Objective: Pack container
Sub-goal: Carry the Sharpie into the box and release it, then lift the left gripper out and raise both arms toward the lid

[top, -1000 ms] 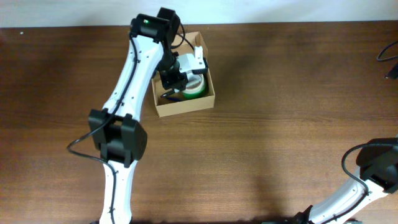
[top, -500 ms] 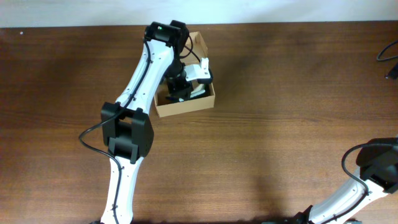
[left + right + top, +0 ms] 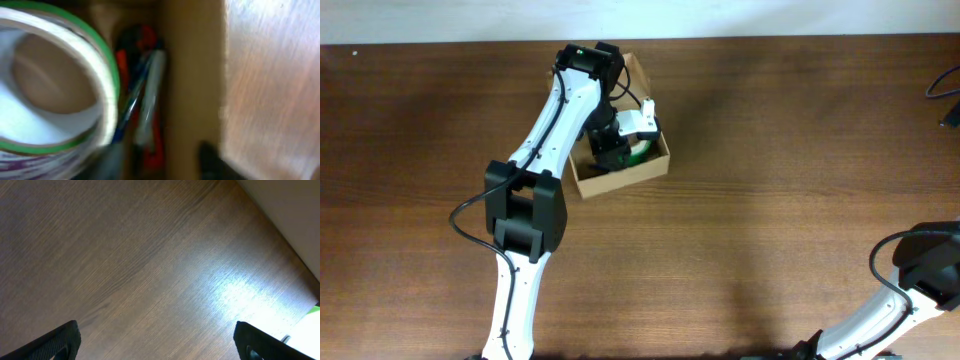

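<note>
The container (image 3: 626, 178), a small tan cardboard box with its flap (image 3: 638, 70) up, stands at the back of the table. My left gripper (image 3: 612, 150) reaches down into it. The left wrist view is blurred. It shows a white tape roll with a green edge (image 3: 55, 85) in the box at the left, pens (image 3: 146, 100) beside it, and the box wall (image 3: 192, 85). The left gripper (image 3: 162, 162) has its dark fingers apart, open, with only the pens below the gap. My right gripper (image 3: 160, 345) hangs open over bare wood.
Brown wooden table (image 3: 770, 200) all round the box. The right arm (image 3: 920, 265) sits at the front right corner. A pale wall edge (image 3: 295, 220) shows past the table in the right wrist view. Black cables (image 3: 948, 90) lie at the far right edge.
The left arm moved lower into the box, then its jaws parted off the tape roll. The box turned slightly. The right arm stayed still.
</note>
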Robot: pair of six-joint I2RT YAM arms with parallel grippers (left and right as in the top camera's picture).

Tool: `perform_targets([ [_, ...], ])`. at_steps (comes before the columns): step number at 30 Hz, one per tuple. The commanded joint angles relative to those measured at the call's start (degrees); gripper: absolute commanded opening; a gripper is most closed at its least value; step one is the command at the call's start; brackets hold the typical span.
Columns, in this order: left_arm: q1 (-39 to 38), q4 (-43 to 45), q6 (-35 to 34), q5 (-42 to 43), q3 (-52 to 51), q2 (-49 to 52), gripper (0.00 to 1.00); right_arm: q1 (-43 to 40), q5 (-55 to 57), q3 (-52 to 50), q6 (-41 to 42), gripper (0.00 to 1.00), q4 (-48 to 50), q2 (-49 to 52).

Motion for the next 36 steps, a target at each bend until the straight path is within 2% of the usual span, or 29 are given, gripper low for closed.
perform_targets([
  [1,0.00,1.33,-3.91,0.07,-0.35,0.31,0.72,0.11,0.70,-0.04,0.00,0.99,0.07,-0.59],
  [4,0.00,2.10,-6.19,-1.05,-0.35,-1.42,0.77,0.11,0.70,-0.04,0.00,0.99,0.07,-0.59],
  [12,0.00,2.45,-9.70,-2.05,-0.35,-11.85,0.81,0.11,0.68,-0.04,0.00,0.99,0.07,-0.59],
  [18,0.17,2.99,-10.14,-2.10,-0.35,-18.71,0.81,0.11,0.70,-0.04,0.00,0.99,0.07,-0.59],
  [21,0.46,5.68,-13.53,-4.76,-0.35,-20.90,0.81,0.11,0.70,-0.04,0.00,0.99,0.07,-0.59],
  [23,0.92,9.60,-19.02,-9.01,-0.35,-22.29,0.82,0.11,0.70,-0.04,0.00,0.99,0.07,-0.59],
  [26,2.40,16.79,-33.16,-18.34,-0.35,-24.26,0.82,0.11,-1.51,-0.04,1.40,0.99,0.44,-0.59],
  [29,4.61,20.28,-44.98,-25.14,-0.35,-25.57,0.79,0.07,-12.04,-0.04,2.51,0.99,0.17,-0.59],
  [30,5.46,20.48,-47.28,-25.79,-0.35,-25.75,0.72,0.07,-16.46,-0.07,2.23,0.99,0.02,-0.59],
  [31,6.34,20.41,-49.48,-26.16,-0.35,-25.88,0.65,0.31,-20.90,-0.26,1.29,0.82,0.11,-0.55],
  [33,8.22,19.76,-55.34,-27.34,-0.37,-25.88,0.57,1.57,-24.30,-0.39,-1.68,0.51,-0.22,-0.52],
  [36,11.69,17.35,-61.88,-27.36,-0.52,-25.86,0.33,4.98,-25.05,-0.42,-1.70,0.23,-1.38,-0.52],
])
